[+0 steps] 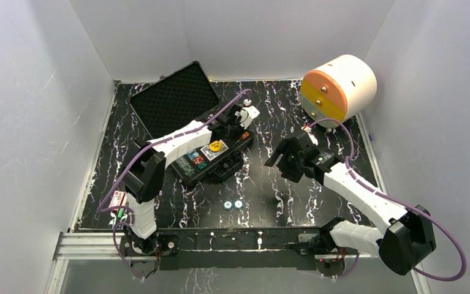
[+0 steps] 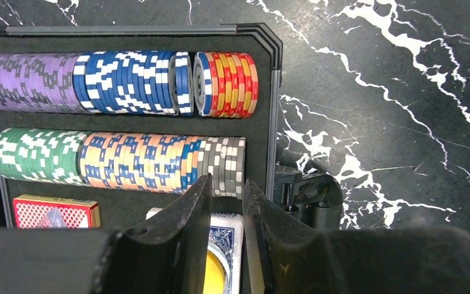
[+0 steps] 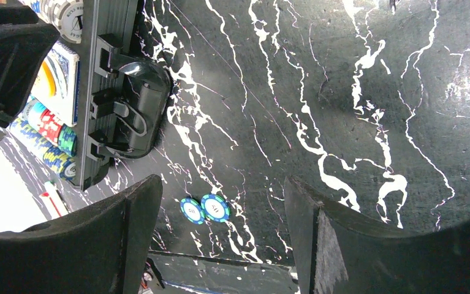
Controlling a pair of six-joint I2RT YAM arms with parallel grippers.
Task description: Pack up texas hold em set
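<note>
Now lift your barely-parted left end effector [image 2: 227, 181] straight up from the yellow button [image 2: 211, 275], right end effector [image 3: 223, 184] empty, wide open

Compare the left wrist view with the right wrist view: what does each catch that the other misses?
Left wrist only: both rows of chips in full, seated in the case, and the red card deck. Right wrist only: two loose blue-green chips lying side by side on the table outside the case, framed by the open right end effector. Both: the case edge, its handle, the blue card deck with the yellow button on it, and the marbled table.
</note>
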